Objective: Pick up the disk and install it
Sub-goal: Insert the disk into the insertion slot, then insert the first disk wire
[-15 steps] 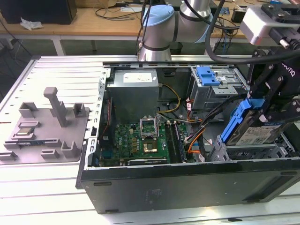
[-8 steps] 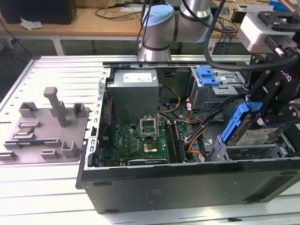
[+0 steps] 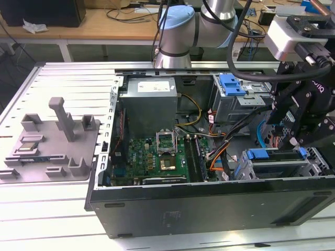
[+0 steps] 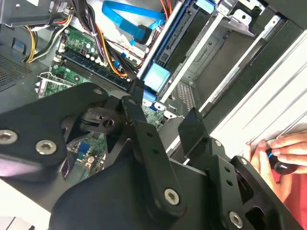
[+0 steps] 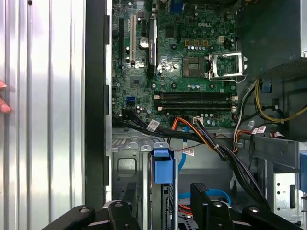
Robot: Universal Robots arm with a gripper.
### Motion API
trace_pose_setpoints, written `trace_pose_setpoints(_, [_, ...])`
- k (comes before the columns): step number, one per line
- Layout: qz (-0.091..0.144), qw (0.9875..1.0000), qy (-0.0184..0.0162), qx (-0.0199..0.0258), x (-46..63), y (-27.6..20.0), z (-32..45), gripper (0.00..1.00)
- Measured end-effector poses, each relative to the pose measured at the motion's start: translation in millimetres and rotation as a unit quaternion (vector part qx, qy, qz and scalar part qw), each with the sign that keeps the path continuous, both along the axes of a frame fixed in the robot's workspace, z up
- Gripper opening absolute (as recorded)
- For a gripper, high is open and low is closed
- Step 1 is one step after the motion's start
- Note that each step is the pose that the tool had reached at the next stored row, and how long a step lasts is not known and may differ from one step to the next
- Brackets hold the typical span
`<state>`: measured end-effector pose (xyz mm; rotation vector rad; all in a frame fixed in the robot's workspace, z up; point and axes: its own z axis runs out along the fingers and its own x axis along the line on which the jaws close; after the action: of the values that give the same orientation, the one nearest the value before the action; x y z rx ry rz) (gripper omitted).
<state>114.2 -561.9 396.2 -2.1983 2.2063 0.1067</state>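
Black two-finger gripper (image 3: 287, 140) on the grey-and-blue robot arm (image 3: 178, 31) hangs low over the drive-bay end of the open black metal PC case (image 3: 209, 201), at the exterior view's right. Jaws stand apart w/ nothing clamped; in the second wrist view the gripper (image 4: 163, 108) shows bare circuit board through the gap.

Flat rectangular metal disk w/ blue plastic side rails (image 3: 276, 161) sits on edge in the bay just under the gripper, near the case's front wall. In the first wrist view the disk (image 5: 163, 167) shows its blue end between the two black fingers (image 5: 199, 199), w/ a gap on each side, so not touching as far as I can see. In the second wrist view the disk (image 4: 165, 52) runs off as a long blue edge beyond the fingertips.

Inside the case: green motherboard (image 3: 157, 157) in the middle; large grey metal power-supply box (image 3: 149, 102) behind it; bundle of black and orange cables (image 5: 201, 136) crossing btwn board and bays; small bright-blue ridged plastic latch (image 3: 230, 83) on the upper bay.

Case lies on a ribbed aluminium table (image 3: 52, 209); grey plastic fixture w/ upright posts (image 3: 52, 141) sits well apart at the exterior view's left. A person's hand (image 4: 283, 153) rests on the table beside the case, fingers pinched on a small dark object; can't tell what it is.
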Motion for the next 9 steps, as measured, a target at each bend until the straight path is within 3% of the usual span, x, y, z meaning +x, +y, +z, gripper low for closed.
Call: trace_pose_setpoints(9, [0.0,1.0,0.0,0.0,0.0,0.0,-0.8,0.56])
